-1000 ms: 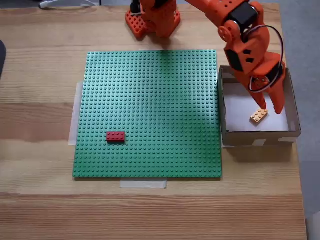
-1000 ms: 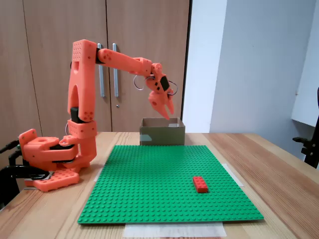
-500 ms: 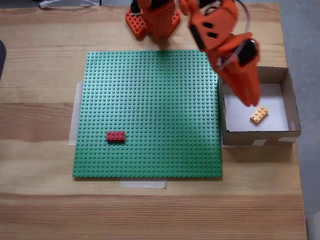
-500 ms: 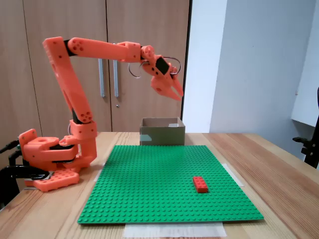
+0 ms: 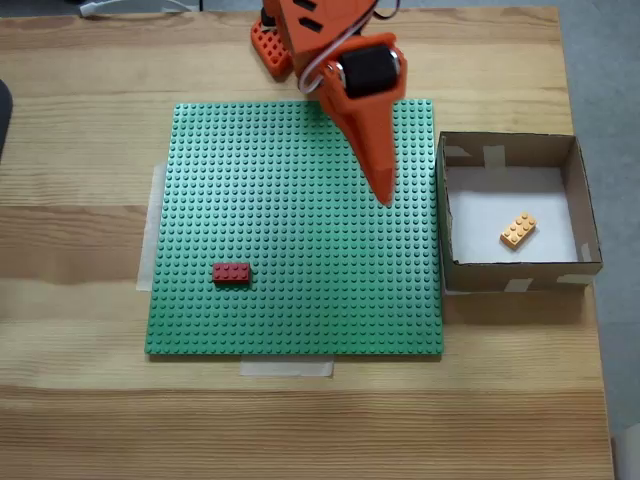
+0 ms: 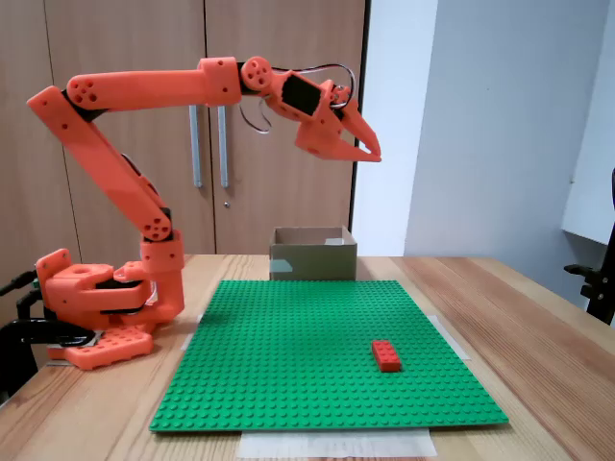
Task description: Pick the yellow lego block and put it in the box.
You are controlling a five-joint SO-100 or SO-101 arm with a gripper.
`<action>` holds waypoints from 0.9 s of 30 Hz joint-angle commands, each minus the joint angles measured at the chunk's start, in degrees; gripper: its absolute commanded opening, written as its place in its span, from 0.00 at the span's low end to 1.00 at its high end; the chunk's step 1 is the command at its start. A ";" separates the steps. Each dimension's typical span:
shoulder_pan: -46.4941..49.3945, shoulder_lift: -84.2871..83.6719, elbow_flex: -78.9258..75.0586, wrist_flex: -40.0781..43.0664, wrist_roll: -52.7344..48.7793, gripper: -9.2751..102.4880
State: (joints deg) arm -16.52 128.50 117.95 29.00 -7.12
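The yellow lego block lies tilted on the white bottom of the box, near its middle. In the side fixed view the box stands at the far edge of the green baseplate and its walls hide the block. My orange gripper hangs high over the right part of the baseplate, left of the box and well apart from it. Its fingers are together with nothing between them. From the side, the gripper points forward and slightly down, far above the table.
A red brick sits on the green baseplate at the lower left; it is also visible from the side. The arm's base stands on the wooden table beyond the plate. Cabinet doors are behind.
The arm has lifted out of the box and swung left over the baseplate, rising higher. The yellow block has stayed lying in the box.
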 commanded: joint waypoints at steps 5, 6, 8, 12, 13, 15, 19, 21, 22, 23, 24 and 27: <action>5.54 10.55 5.89 -2.46 2.20 0.08; 6.15 11.51 7.03 -2.81 2.20 0.08; 7.21 13.54 8.96 -3.16 2.02 0.08; 9.32 16.96 12.83 -3.60 3.16 0.08; 9.76 17.84 13.89 -3.96 3.78 0.08; 10.37 19.42 15.47 -3.96 4.66 0.08; 10.81 21.71 18.54 -3.69 4.48 0.08; 10.99 23.29 20.48 -3.69 4.48 0.08; 11.07 24.08 21.53 -3.69 4.48 0.08; 11.07 25.05 22.68 -4.13 4.31 0.08; 11.16 26.10 23.91 -4.39 4.39 0.08; 11.51 31.29 30.15 -6.15 5.45 0.08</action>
State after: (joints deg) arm -5.01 156.45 145.46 24.08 -2.29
